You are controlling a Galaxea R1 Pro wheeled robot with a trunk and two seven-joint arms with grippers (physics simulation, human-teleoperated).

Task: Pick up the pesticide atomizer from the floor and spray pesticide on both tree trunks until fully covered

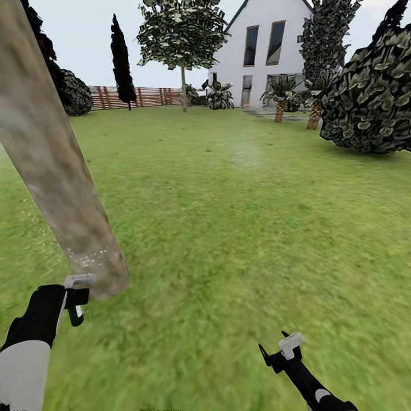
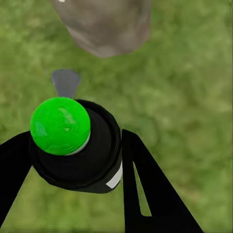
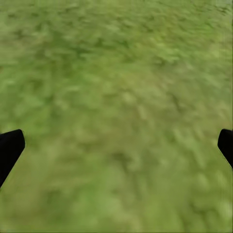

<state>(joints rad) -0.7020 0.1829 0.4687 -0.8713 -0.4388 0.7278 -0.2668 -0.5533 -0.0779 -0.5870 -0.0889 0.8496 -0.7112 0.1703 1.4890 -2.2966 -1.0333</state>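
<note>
Up close in the head view, the left gripper (image 1: 77, 297) holds the pesticide atomizer (image 1: 78, 292) low at the near left, its nozzle almost touching the base of the tree trunk (image 1: 54, 165); pale specks dot the bark there. The second tree (image 1: 182, 34) stands far off by the fence (image 1: 142, 96). The right gripper (image 1: 279, 351) hangs over the lawn (image 1: 240, 217).

From the left wrist, the fingers (image 2: 145, 184) clamp the atomizer's dark body under its green cap.

From the right wrist, both fingertips (image 3: 9, 148) sit wide apart, holding nothing.

Risk: aimed this low and close, spray may coat only the base, leaving the upper trunk bare.
</note>
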